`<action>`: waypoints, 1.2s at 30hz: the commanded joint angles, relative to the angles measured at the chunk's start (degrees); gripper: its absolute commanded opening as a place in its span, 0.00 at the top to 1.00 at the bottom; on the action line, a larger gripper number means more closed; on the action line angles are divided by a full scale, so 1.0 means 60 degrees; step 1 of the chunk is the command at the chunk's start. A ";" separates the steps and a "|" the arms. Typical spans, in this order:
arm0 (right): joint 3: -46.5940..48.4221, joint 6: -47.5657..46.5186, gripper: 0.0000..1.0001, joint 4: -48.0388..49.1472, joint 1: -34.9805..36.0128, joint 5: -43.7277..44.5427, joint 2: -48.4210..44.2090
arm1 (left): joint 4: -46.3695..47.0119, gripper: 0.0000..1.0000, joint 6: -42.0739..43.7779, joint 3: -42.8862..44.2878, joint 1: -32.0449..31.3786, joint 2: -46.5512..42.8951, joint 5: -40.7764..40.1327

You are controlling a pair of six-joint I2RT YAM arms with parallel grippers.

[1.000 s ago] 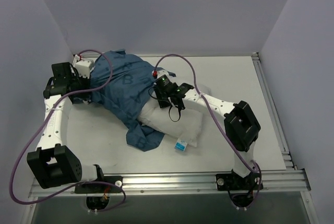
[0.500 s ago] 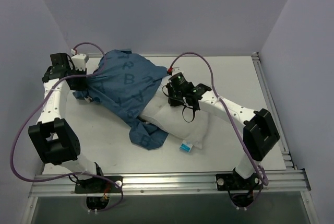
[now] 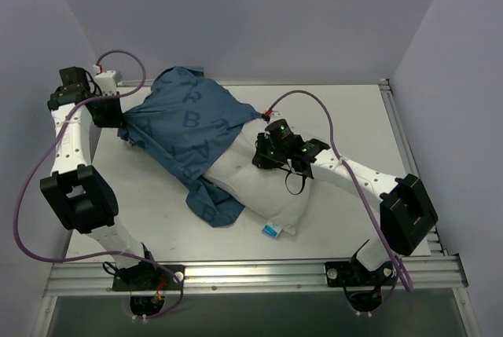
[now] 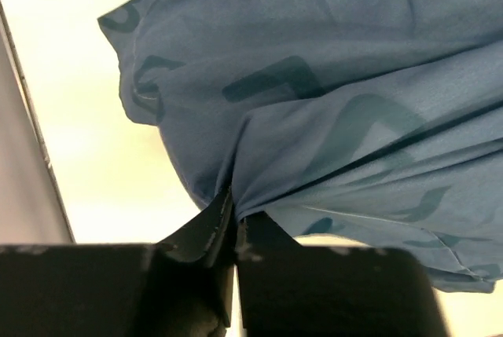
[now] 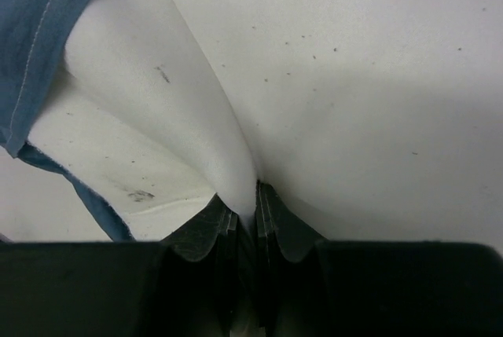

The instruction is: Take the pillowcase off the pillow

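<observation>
Top external view: on the worktop (image 3: 354, 117), our left fingers (image 4: 196, 235) pinch the pillowcase (image 3: 185, 129) at its far-left end, and our right fingers (image 5: 208, 231) clamp a fold of the half-bared pillow (image 3: 259, 192). We should draw them steadily apart, both grips firm.

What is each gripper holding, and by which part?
The left gripper pinches a bunched fold of the pillowcase at its far-left end; the right gripper pinches a raised fold of the exposed white pillow.

Pillow (image 3: 263, 188) on table (image 3: 354, 117). Pillowcase (image 3: 189, 129) over pillow's far-left half, spilling off left side. Left of pillow, at pillowcase edge: left gripper (image 4: 234, 215). On pillow's middle: right gripper (image 5: 255, 195).
</observation>
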 commanded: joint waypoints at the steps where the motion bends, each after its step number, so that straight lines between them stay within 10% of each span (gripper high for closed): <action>1: -0.1078 -0.0598 1.00 -0.5336 -0.0443 0.0938 -0.0065 | 0.2663 0.86 0.0399 0.1521 0.1709 -0.0048 -0.1427; 7: -0.0478 -0.1095 1.00 -0.3989 0.0640 -0.0615 -0.0008 | 0.1083 0.03 0.1395 -0.0646 0.1534 -0.1731 0.3161; 12: -0.0784 -0.1433 1.00 -0.2571 0.1286 -0.2050 -0.0065 | -0.0063 0.03 0.1968 -0.0809 0.0161 -0.2786 0.3359; 23: -0.2117 -0.1141 1.00 -0.0460 0.1096 -0.3194 -0.1808 | 0.1180 0.03 0.0767 -0.0691 -0.7380 -0.1736 0.0414; 32: -0.3465 -0.0291 1.00 0.1183 0.1023 -0.3166 -0.2600 | 0.2002 0.24 0.0502 -0.0457 -0.8837 -0.0065 -0.0366; 36: -0.3481 -0.0276 1.00 0.1242 0.0950 -0.3165 -0.2644 | 0.2220 0.48 0.0562 -0.0691 -0.8940 0.0141 -0.1081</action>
